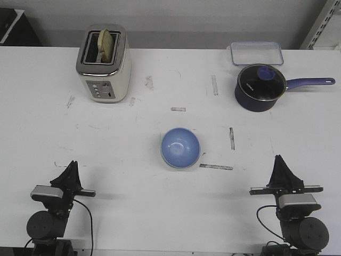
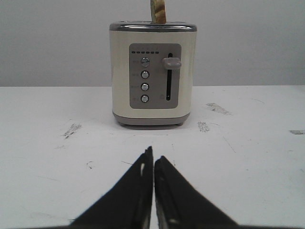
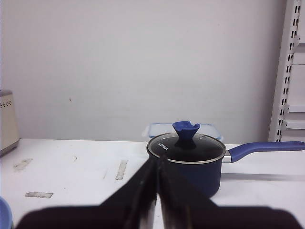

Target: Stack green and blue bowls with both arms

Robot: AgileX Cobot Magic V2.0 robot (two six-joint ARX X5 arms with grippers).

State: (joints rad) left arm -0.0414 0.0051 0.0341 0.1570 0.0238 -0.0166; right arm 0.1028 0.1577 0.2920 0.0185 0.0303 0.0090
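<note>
The periwinkle blue bowl (image 1: 180, 147) sits upright in the middle of the table. A thin pale mint edge shows under its near rim, as of the green bowl (image 1: 184, 167) nested beneath it; no more of that bowl shows. A sliver of the blue bowl (image 3: 2, 213) shows at the edge of the right wrist view. My left gripper (image 1: 72, 165) (image 2: 153, 156) is shut and empty near the front left edge, pointing at the toaster. My right gripper (image 1: 279, 159) (image 3: 157, 161) is shut and empty near the front right edge, pointing at the saucepan. Both are well apart from the bowls.
A cream toaster (image 1: 103, 64) (image 2: 152, 74) with bread in it stands at the back left. A dark navy saucepan (image 1: 259, 88) (image 3: 187, 160) with a lid and long handle stands at the back right, with a clear lidded container (image 1: 256, 53) behind it. Tape strips mark the table.
</note>
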